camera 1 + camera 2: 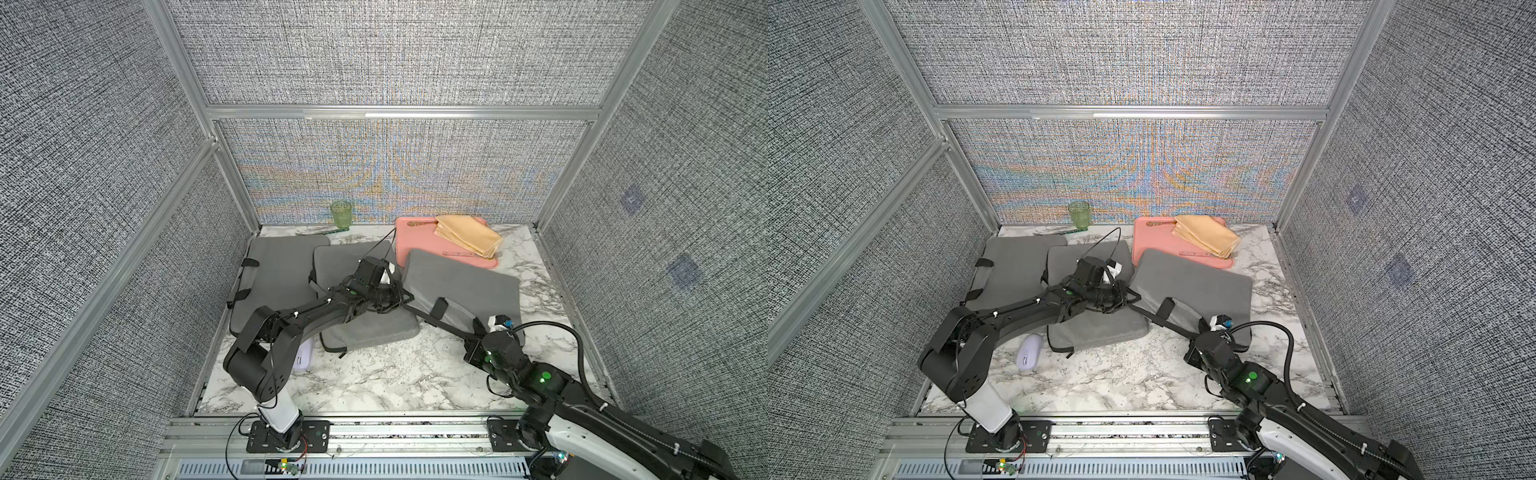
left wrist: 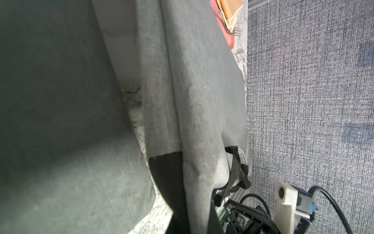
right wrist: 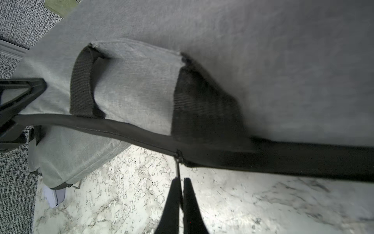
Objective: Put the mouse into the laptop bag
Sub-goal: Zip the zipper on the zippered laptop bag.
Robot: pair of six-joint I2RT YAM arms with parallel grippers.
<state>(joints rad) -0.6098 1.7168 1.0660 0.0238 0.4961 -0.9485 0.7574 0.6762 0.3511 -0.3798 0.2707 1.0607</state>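
Right gripper (image 3: 181, 181) is clamped on the zipper pull (image 3: 178, 162) of the laptop bag (image 1: 465, 278). Left gripper (image 1: 406, 297) grasps its zipper edge. Mouse (image 1: 1030, 351) lies on the tabletop (image 1: 1142, 382), outside the bag.

- The left bag (image 1: 278, 266) lies flat along the left side of the table (image 1: 374, 382), reaching almost to the back wall.
- The middle bag (image 1: 374, 328) lies just right of it, overlapping its right edge.
- The right bag (image 1: 465, 282) lies right of the middle bag, its far corner over the near edge of the tray (image 1: 409, 245).
- The tray sits at the back right, with a folded cloth (image 1: 467, 235) on it.
- The cup (image 1: 341, 214) stands at the back wall, behind the middle bag.
- The mouse (image 1: 1030, 352) lies on the table in front of the left bag, just left of the middle bag's near corner.
- The left pincer (image 1: 403, 299) sits between the middle and right bags, with the right bag's edge between its jaws.
- The right pincer (image 3: 181, 182) is at the right bag's near edge, with the zip pull (image 3: 178, 168) between its tips.
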